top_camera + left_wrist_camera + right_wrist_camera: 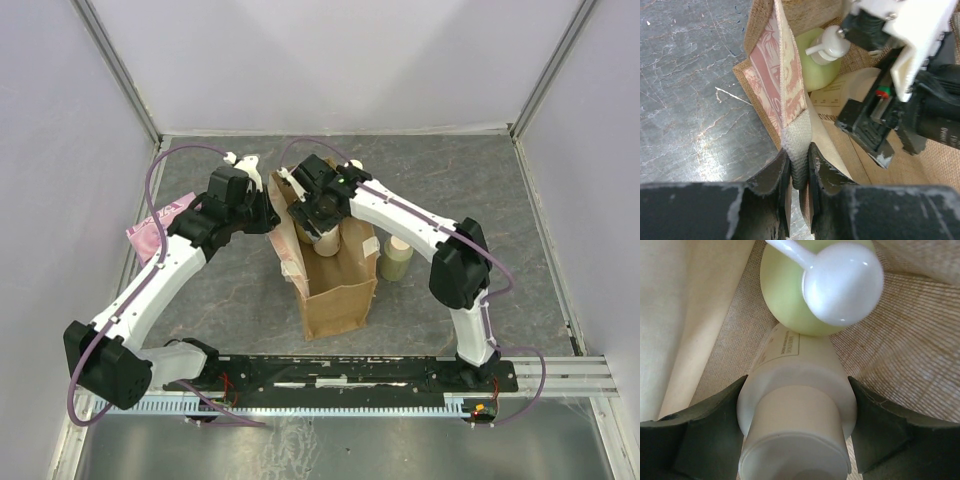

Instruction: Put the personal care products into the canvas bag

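Observation:
The tan canvas bag [338,295] stands upright mid-table. My left gripper [262,214] is shut on its pinkish-white woven handle [798,145] at the bag's left rim; in the left wrist view the left gripper [799,153] pinches the handle's fabric. My right gripper [320,214] is down in the bag, shut on a cream-beige bottle [790,375] with its wide cap toward the camera. In the right wrist view the right gripper [796,390] holds it just beside a pale yellow-green pump bottle [790,300] inside the bag, which also shows in the left wrist view [817,67]. Another pale bottle [396,258] stands on the table right of the bag.
A flat pink packet [160,226] lies on the table left of the bag, under the left arm. The grey table is walled by white panels on three sides. A metal rail [560,372] runs along the near edge.

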Available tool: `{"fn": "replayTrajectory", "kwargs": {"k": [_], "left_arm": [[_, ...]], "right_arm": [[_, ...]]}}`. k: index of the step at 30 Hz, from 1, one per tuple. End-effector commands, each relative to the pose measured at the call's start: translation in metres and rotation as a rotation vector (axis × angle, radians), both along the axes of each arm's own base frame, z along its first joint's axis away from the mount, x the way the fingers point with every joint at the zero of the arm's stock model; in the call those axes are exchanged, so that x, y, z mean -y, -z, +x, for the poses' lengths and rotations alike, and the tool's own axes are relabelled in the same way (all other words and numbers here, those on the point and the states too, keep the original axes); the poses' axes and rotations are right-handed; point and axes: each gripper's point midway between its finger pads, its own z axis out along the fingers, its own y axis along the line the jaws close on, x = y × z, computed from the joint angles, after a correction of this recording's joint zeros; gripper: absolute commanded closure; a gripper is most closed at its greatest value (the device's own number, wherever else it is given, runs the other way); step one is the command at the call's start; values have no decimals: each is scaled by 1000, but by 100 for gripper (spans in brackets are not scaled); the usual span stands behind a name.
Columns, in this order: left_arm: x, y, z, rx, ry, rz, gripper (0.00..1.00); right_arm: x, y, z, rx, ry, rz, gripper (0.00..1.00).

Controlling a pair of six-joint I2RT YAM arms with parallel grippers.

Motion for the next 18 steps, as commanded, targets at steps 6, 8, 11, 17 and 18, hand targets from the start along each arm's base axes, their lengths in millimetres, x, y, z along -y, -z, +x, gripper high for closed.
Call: {"fn": "replayTrajectory", "kwargs": {"k": [6,8,11,17,18], "left_arm": [[1,-18,-9,32,5,-37,86],[0,-18,-10,32,6,-36,86],[0,-17,-10,32,8,-31,86],[-2,-16,-9,30,6,-23,86],[-1,-15,-9,28,7,-22,86]], "right_arm": [[-19,-10,39,133,13,38,100],[-20,-7,41,135,6,28,100],[-21,-4,43,131,-2,18,100],[-20,-4,41,118,-9,4,61],[-19,-6,40,120,-11,4,54]]}}
